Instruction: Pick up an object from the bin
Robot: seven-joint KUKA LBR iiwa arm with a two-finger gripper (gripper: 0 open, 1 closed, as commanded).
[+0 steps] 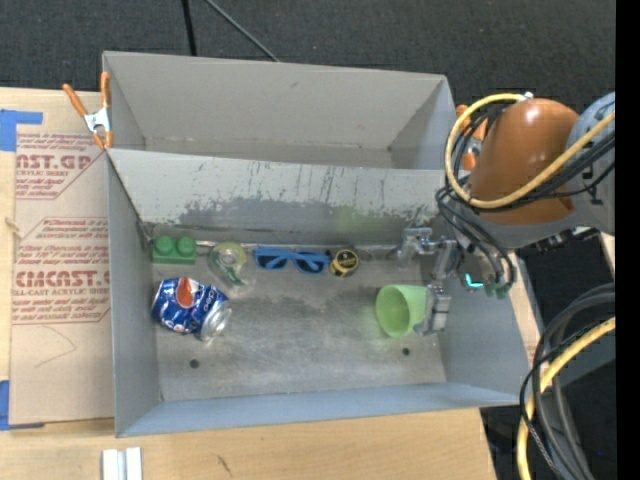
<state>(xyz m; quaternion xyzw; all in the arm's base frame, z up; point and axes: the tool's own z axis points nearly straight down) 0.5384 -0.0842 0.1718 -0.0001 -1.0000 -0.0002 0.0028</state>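
Camera view: the gripper (436, 306) is seen low at the right end of the bin (300, 183), just beside a green cup (396, 310) that is laid on its side on the floor. The cup is found at the gripper's left; whether the two touch cannot be told, nor whether the grip is parted or closed. Nothing is seen held. Along the back wall a row is formed: a green block (174, 248), a clear cup (228, 261), blue sunglasses (292, 260) and a small yellow-and-black disc (344, 262). A crushed blue can (190, 306) is placed at the left, well apart from the gripper.
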